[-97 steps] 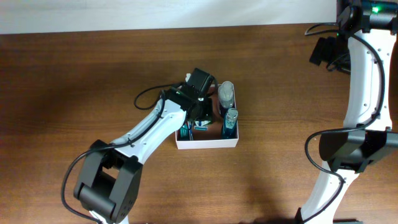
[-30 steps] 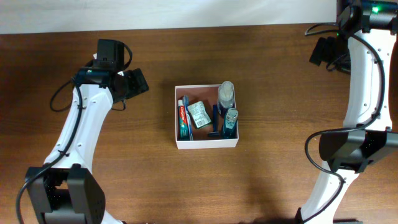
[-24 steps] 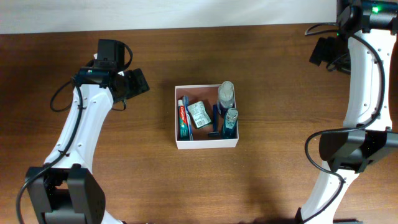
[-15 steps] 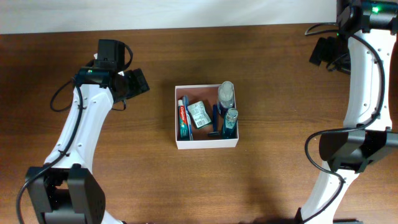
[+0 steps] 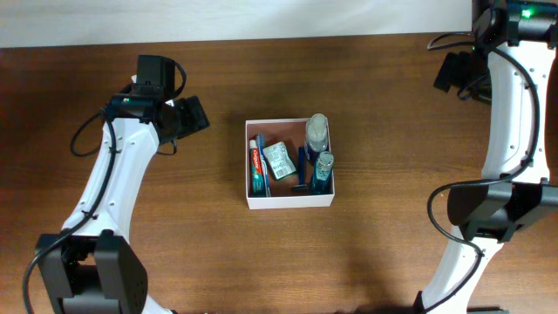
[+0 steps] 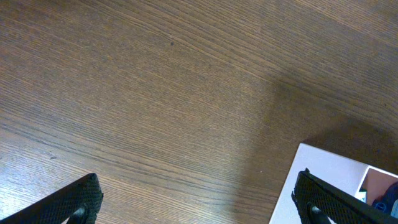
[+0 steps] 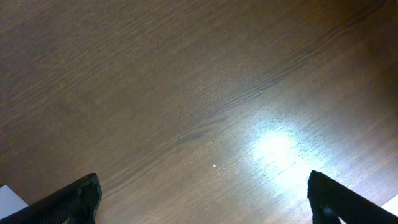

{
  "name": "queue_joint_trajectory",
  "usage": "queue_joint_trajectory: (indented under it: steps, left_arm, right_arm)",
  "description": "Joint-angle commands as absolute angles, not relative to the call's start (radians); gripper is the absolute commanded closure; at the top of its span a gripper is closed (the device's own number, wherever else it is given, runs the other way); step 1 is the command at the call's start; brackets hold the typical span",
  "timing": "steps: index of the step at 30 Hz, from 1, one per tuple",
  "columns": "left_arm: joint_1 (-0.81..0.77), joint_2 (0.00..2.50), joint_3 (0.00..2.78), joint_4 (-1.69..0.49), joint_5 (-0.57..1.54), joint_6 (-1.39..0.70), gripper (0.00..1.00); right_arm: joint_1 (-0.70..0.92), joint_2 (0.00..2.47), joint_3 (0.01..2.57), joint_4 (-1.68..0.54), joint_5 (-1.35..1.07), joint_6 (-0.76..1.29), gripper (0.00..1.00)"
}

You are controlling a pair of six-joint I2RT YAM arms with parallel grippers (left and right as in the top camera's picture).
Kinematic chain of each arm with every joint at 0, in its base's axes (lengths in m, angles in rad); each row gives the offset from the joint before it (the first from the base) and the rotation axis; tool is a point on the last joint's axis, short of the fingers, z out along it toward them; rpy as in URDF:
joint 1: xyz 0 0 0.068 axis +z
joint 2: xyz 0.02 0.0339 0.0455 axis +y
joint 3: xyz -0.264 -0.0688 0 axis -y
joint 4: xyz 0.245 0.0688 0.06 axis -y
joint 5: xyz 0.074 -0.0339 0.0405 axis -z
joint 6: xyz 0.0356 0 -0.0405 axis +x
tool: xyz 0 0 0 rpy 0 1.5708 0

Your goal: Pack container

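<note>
container point(image 5: 289, 201) sits mid-frame on the tabletop point(image 5: 392, 174) in overhead, square to the frame, nothing touching it. Inside, from the picture's left: toothpaste tube point(image 5: 257, 166), green-white packet point(image 5: 278, 160), razor point(image 5: 302, 170), then grey-capped bottle point(image 5: 316, 131) and small blue bottle point(image 5: 323, 172) against the right wall. No loose items visible outside it, so packing looks about done.

left hand point(image 5: 196, 114) is released, fingers wide, nothing between them, parked left of the container and well apart; its wrist view catches just one white corner at lower right. right hand point(image 5: 455, 71) is also released and empty, far off at upper right over bare wood.

Risks as I see them:
- grey-capped bottle's cap seems to overlap the upper wall; any lid or push from above could jam on it or tip it out.
- container looks light and unanchored; a hand coming in low would clip a wall and slide it.
- contents are tight on the right side, so a regrasp there likely knocks the neighbouring bottle.
</note>
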State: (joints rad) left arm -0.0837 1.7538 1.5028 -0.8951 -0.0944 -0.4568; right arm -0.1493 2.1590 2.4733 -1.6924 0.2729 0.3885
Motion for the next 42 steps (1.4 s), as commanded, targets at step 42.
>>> queue_joint_trajectory:
  steps: [42]
  left_arm:
    - [-0.082, 1.735, 1.518, -0.899, -0.102, -0.451, 0.01]
  right_arm:
    - [0.121, 1.624, 2.484, -1.695, 0.289, 0.389, 0.02]
